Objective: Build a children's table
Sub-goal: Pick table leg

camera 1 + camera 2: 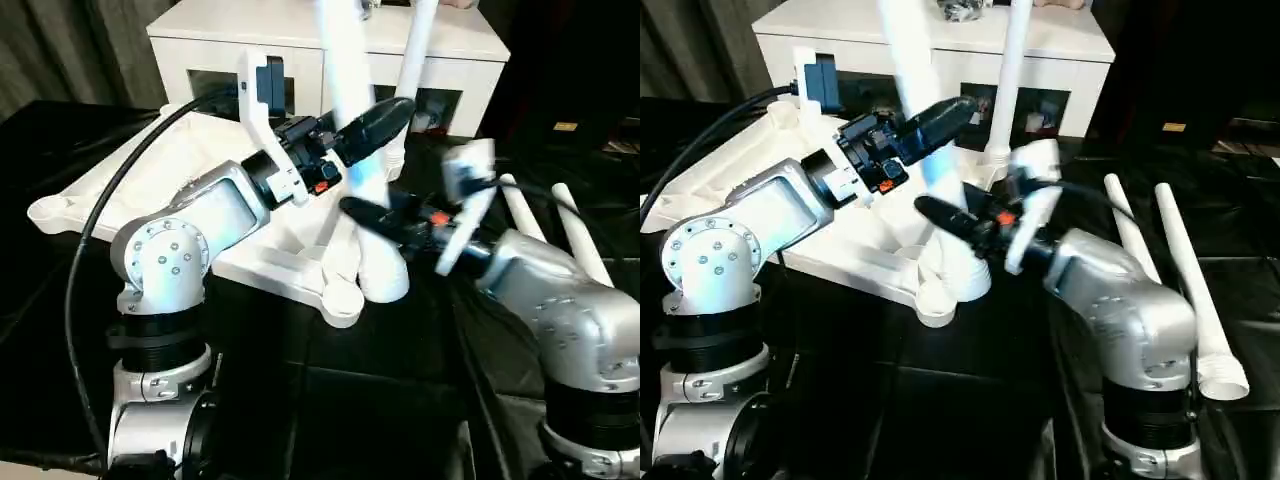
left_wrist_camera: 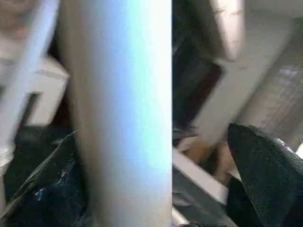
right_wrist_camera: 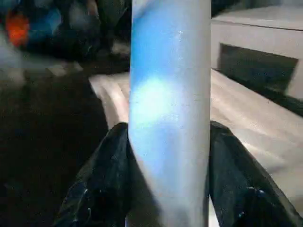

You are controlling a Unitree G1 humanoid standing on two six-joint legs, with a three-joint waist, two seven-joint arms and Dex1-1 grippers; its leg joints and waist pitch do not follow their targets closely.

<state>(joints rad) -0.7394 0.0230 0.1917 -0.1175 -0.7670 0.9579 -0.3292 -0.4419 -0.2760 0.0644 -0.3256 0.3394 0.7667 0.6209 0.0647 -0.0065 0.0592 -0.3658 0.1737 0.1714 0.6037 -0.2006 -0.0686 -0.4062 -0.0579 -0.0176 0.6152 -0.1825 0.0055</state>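
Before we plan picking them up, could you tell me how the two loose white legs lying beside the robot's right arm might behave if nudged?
The loose legs look round and tapered, so they would probably roll in a curve. They seem stiff, smooth plastic, likely light and somewhat slippery.

A lab-like test space: black-draped worktable [image 1: 330, 400], dark curtain [image 1: 70, 50], white cabinet [image 1: 470, 60].

White cabinet [image 1: 300, 45] at 12 o'clock, behind the work area; glass-fronted compartments along its front, small items inside, too blurred to ID. Dark metallic clutter on cabinet top [image 1: 962, 9], can't tell what. Black cloth [image 1: 330, 400] covers work surface. Grey curtain [image 1: 70, 45] at 10 o'clock, back left.
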